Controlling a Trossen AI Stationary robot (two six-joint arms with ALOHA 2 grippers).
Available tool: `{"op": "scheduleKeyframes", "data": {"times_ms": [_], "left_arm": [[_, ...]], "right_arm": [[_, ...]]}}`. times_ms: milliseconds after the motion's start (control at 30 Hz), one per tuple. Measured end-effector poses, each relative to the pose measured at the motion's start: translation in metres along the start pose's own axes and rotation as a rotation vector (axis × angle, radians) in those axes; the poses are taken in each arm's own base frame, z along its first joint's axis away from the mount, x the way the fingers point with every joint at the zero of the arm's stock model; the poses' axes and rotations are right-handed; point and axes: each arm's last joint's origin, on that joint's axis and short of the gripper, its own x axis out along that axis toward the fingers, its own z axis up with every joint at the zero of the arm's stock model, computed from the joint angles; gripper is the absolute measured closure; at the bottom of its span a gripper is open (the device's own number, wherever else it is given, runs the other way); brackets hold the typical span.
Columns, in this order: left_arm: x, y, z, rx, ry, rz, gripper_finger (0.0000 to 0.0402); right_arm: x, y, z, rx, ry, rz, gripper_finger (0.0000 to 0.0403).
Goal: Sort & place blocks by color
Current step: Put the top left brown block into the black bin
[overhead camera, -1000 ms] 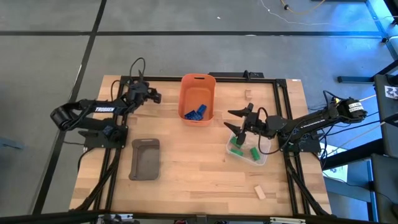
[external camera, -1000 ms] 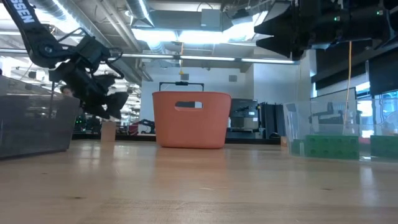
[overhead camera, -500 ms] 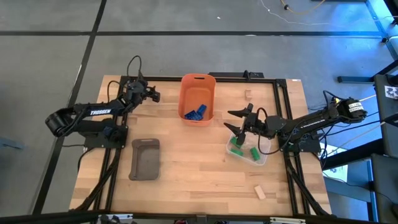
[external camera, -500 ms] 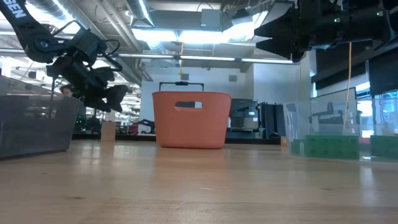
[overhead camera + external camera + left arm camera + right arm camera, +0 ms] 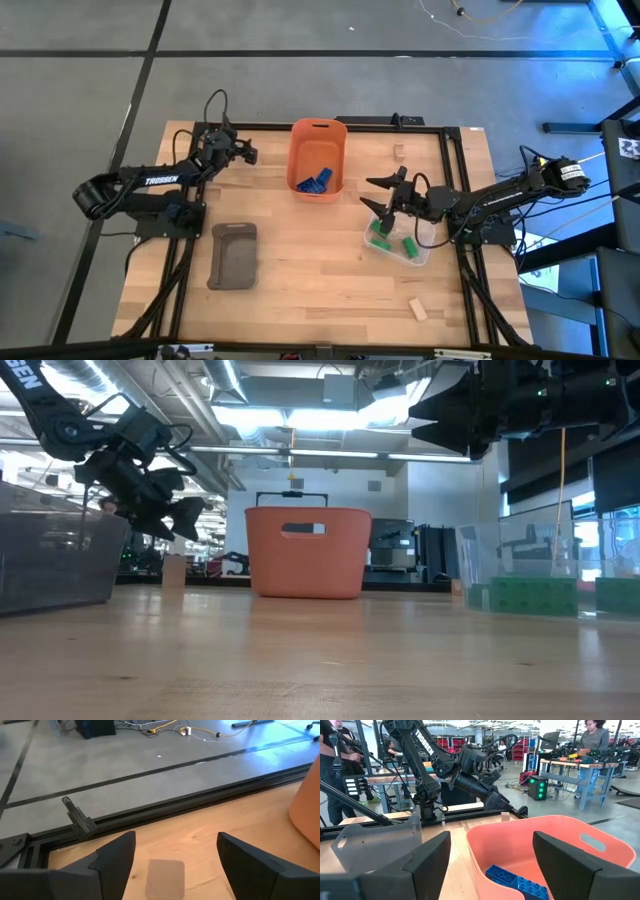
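My left gripper point(image 5: 243, 153) point(image 5: 176, 840) hangs open above a tan block point(image 5: 166, 879) point(image 5: 174, 570) that stands on the table near the far left corner; its fingers are on either side and clear of it. My right gripper point(image 5: 385, 196) point(image 5: 491, 837) is open and raised between the orange bin point(image 5: 318, 158) and a clear tray point(image 5: 400, 240). Blue blocks point(image 5: 313, 182) point(image 5: 517, 880) lie in the orange bin. Green blocks point(image 5: 384, 238) point(image 5: 530, 597) lie in the clear tray. Two more tan blocks rest on the table, one near the far edge point(image 5: 400, 152), one near the near edge point(image 5: 418, 309).
A grey tray point(image 5: 233, 255) sits on the left half of the table, near the left arm's base. Black rails frame the table top point(image 5: 300, 300). Bare wood lies in the middle and along the near edge. People and benches show in the room beyond.
My left gripper has risen from just over the tan block, then held still. The tan block has stayed on the table. My right arm has kept still.
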Motion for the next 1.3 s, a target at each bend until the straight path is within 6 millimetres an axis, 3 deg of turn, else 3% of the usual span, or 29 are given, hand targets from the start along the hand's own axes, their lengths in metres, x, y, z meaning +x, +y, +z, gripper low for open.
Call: {"op": "scheduleKeyframes", "data": {"times_ms": [1300], "left_arm": [[0.009, 0.004, -0.023, -0.005, 0.178, 0.064, 0.0130]], "right_arm": [[0.000, 0.000, 0.000, -0.001, 0.000, -0.003, 0.0118]]}}
